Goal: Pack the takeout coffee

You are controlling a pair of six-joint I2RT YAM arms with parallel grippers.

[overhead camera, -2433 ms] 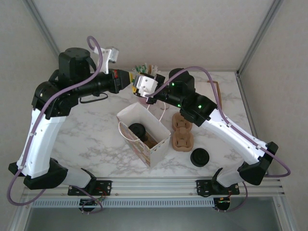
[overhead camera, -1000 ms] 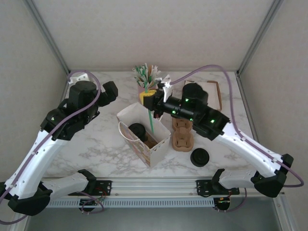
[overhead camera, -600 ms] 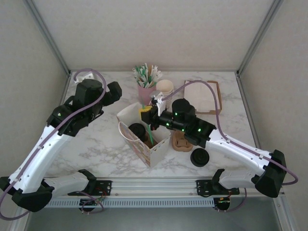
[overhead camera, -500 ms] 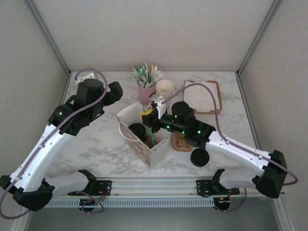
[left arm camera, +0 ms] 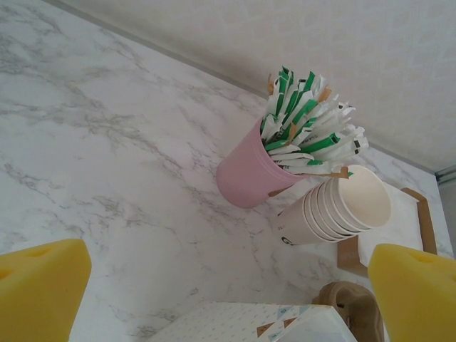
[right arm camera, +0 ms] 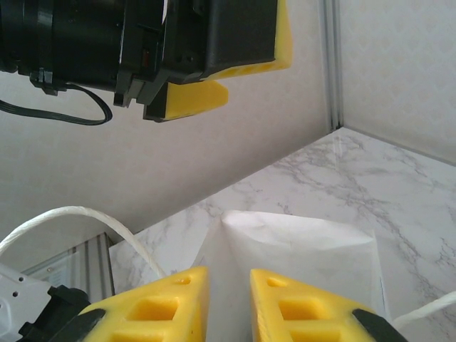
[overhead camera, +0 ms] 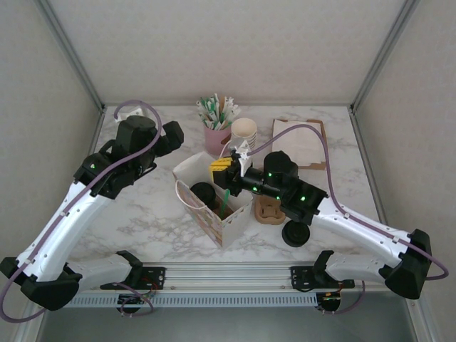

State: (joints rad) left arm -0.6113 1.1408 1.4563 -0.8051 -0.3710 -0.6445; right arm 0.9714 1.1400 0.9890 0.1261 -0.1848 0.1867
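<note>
1. My left gripper is wide open and empty, with one yellow pad at each side of the wrist view and nothing between them.
2. It hangs over the far-left part of the desk, left of the pink cup.
3. On my right gripper the yellow fingers are parted by a narrow slit. Nothing is in the slit, so no hold on anything.
4. It sits over the open mouth of the paper bag, at the bag's far rim.
5. The bag stands upright mid-desk, a bit toward the near edge.
6. The takeout coffee is inside the bag, at the end toward the desk's left edge, with its black lid up.
7. A green straw leans inside the bag, just right of the coffee and below my right gripper. I cannot tell whether it touches the cup.
8. The pink cup is full of wrapped straws and stands at the far edge, mid-desk.
9. A stack of paper cups is just beside it, on its right.
10. A cup carrier lies just beside the bag's right side.
11. A black lid lies near the carrier, toward the near edge.
12. A white sheet on a brown board lies toward the far right corner.
</note>
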